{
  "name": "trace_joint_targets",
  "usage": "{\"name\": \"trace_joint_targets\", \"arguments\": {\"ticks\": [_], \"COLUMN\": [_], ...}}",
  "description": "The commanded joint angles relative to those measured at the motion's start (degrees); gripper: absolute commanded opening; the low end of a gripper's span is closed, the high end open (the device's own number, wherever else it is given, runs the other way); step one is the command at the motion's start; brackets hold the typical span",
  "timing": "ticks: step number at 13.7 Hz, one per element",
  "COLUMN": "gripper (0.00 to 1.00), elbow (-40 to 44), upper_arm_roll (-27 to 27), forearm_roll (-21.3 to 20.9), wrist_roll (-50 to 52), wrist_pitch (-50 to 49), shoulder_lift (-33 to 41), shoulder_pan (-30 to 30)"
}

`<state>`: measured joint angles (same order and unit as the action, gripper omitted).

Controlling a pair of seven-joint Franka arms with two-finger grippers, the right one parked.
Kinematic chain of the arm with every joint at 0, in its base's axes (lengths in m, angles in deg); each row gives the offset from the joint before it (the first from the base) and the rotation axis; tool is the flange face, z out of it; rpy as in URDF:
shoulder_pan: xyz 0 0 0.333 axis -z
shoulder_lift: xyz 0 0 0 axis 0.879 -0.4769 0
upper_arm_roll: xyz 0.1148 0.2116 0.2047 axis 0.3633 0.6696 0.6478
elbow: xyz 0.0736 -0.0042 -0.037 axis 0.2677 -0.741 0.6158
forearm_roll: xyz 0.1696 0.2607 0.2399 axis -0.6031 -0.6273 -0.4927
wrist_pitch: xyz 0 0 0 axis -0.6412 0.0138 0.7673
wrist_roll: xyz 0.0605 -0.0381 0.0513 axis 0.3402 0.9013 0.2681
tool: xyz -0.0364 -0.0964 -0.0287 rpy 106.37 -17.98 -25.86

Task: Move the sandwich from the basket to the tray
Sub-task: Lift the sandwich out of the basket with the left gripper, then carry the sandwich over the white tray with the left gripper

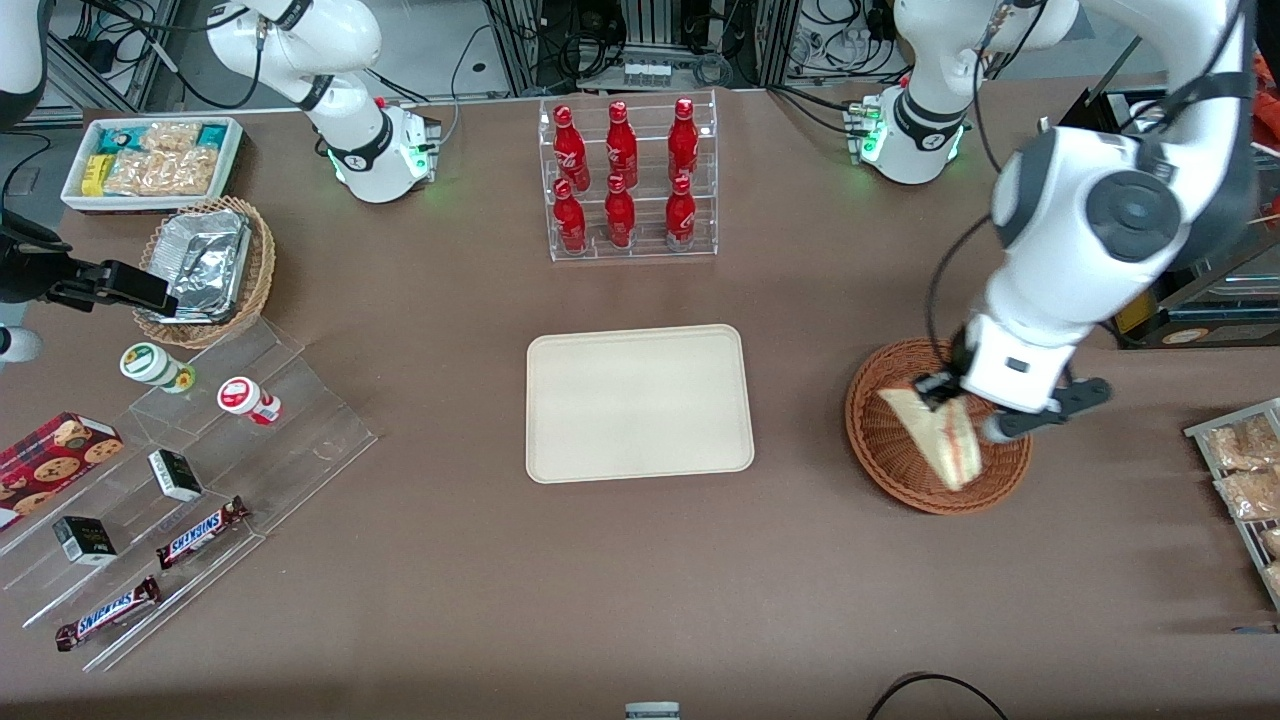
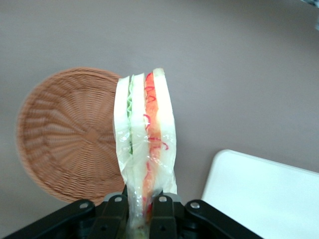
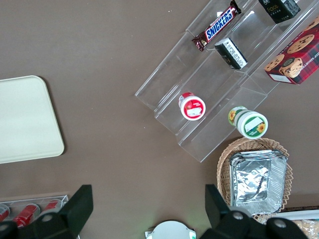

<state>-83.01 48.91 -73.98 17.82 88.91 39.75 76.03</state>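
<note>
I'm seeing the jaws (image 2: 141,206) clamping the wrapped sandwich (image 2: 144,144) by one end, holding it above the basket (image 1: 905,450), clear of the tray (image 1: 640,402). Two bars reading SNICKERS (image 1: 200,532) are lying toward the parked arm's end; the sandwich wrapper is showing no readable label.

From my claw (image 1: 940,392), at the working arm's end of the worktop (image 1: 450,620), I see bagged snacks (image 1: 1243,470) near it, red bottles (image 1: 625,180) farther from the front camera, and chocolate bars (image 1: 200,533) well apart toward the parked arm's end.
</note>
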Motion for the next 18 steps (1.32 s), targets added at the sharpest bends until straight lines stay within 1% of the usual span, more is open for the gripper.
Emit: {"name": "trace_joint_targets", "arguments": {"ticks": [1,3,7,10,16,18], "gripper": [0.0,0.0,0.0,0.0,0.0,0.0], "elbow": [3.2,6.4,12.6,13.7,14.9,15.0], "upper_arm_roll": [0.5,0.5,0.5,0.5,0.6,0.6], "forearm_roll": [-0.1,-0.1,-0.1,-0.1,-0.3,-0.2], "wrist_roll": [1.1,1.4,1.5,1.5,3.5,5.7], "wrist_pitch": [-0.8,-0.9,-1.0,-0.4,6.2,8.6], "shoulder_lift": [-3.9,-8.3,-16.2,-19.9,-25.9,-27.6], "shoulder_pan": [6.6,10.9,17.5,21.9,27.6,28.3]}}
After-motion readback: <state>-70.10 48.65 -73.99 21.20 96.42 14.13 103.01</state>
